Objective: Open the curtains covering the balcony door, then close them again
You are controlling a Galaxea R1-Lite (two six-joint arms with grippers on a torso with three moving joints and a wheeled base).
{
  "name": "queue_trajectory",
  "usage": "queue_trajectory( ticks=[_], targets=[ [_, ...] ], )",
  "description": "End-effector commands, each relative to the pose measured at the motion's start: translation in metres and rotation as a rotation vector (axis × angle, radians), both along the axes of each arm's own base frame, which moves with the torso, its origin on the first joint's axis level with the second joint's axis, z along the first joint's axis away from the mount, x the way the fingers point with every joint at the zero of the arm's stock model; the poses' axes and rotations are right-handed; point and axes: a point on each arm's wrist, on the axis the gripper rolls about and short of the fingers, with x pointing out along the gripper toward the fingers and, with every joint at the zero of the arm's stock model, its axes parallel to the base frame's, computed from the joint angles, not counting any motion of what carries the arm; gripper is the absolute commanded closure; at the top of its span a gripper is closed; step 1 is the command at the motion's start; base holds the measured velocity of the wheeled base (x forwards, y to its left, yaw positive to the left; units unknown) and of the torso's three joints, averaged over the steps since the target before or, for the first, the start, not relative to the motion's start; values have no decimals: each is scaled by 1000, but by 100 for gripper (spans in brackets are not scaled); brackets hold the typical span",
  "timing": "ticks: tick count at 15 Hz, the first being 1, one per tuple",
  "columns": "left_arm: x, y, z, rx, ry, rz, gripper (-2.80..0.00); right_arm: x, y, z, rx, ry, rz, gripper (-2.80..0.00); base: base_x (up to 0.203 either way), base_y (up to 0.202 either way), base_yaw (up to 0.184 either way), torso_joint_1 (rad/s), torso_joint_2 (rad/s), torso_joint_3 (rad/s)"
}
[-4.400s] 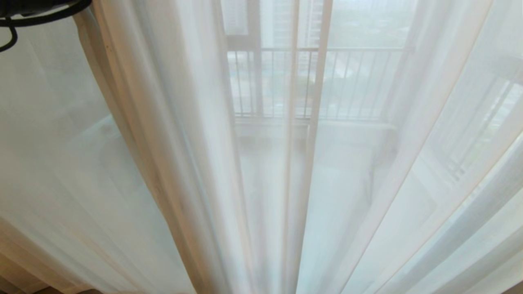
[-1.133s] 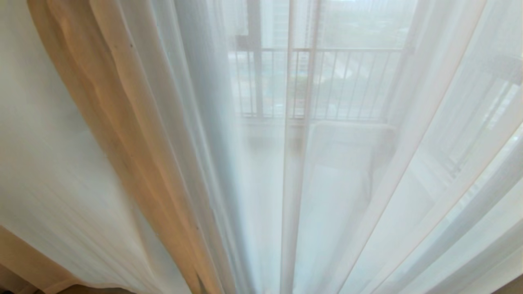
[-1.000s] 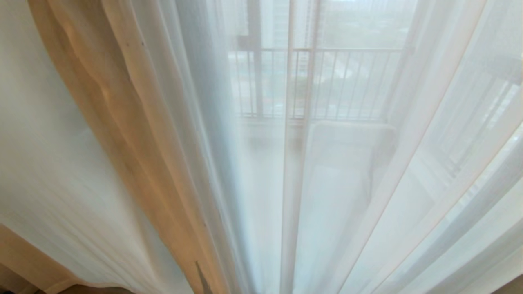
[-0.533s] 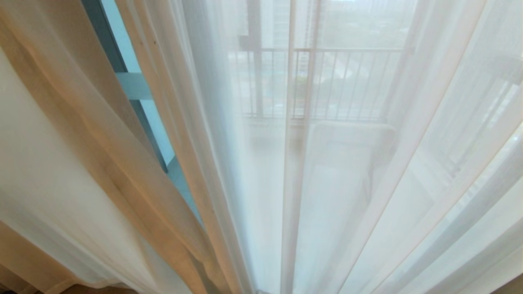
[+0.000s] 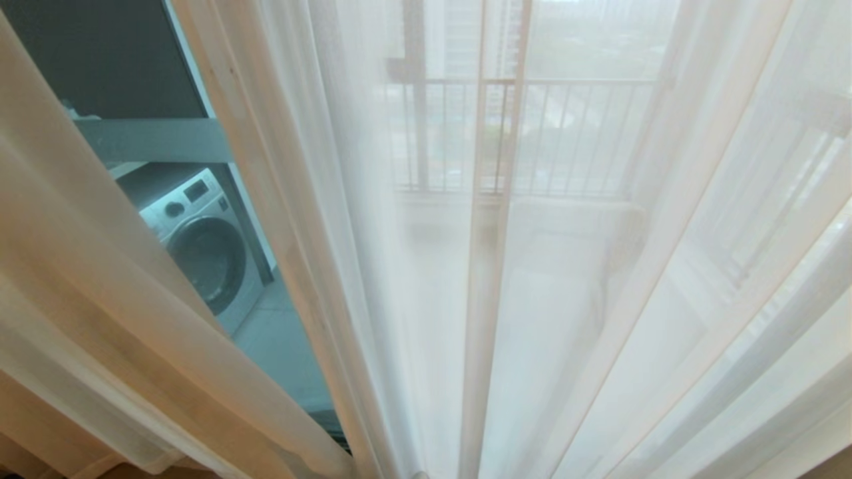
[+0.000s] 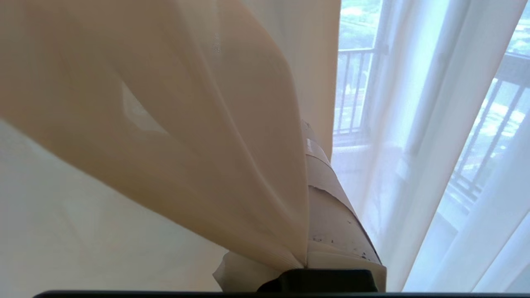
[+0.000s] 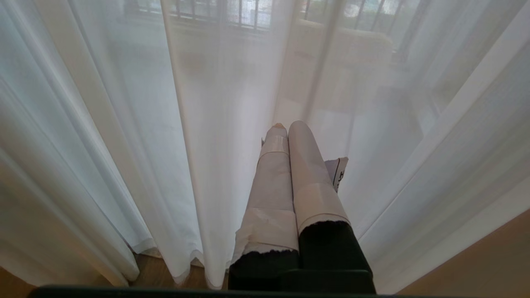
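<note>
Sheer white curtains [image 5: 599, 266] hang in long folds across most of the head view. The left panel [image 5: 100, 299], backed by beige drape, is drawn aside toward the left. A gap there shows the balcony door's dark glass [image 5: 106, 60] and its frosted band [image 5: 153, 140]. In the left wrist view my left gripper [image 6: 306, 174] is shut on a beige fold of curtain [image 6: 207, 145], which fans out from the jaws; one taped finger [image 6: 331, 215] shows, the other is under fabric. My right gripper [image 7: 287, 126] is shut and holds nothing, low by the sheer fabric [image 7: 124, 124]. Neither gripper shows in the head view.
Through the gap a silver front-loading washing machine [image 5: 206, 246] stands on the balcony's grey floor [image 5: 279, 346]. A railing with vertical bars [image 5: 566, 133] shows faintly through the sheer. Wooden floor [image 7: 476, 256] lies under the curtain hems.
The left curtain panel has been pulled further left. The gap has opened from nothing to a wide slot showing the door glass and the washing machine. The right-hand folds hang unchanged.
</note>
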Motion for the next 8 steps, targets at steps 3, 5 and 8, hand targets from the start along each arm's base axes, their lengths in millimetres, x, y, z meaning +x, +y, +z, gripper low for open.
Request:
queue_trajectory(
  ticks=[3,5,8],
  targets=[
    [-15,7,0,-8,-28,12,0,0,0,0,-1,1,1,0,0,0,0,0,0,0],
    [-17,8,0,-10,-33,14,0,0,0,0,-1,0,1,0,0,0,0,0,0,0],
    [-17,8,3,-11,-42,14,0,0,0,0,-1,1,1,0,0,0,0,0,0,0]
  ],
)
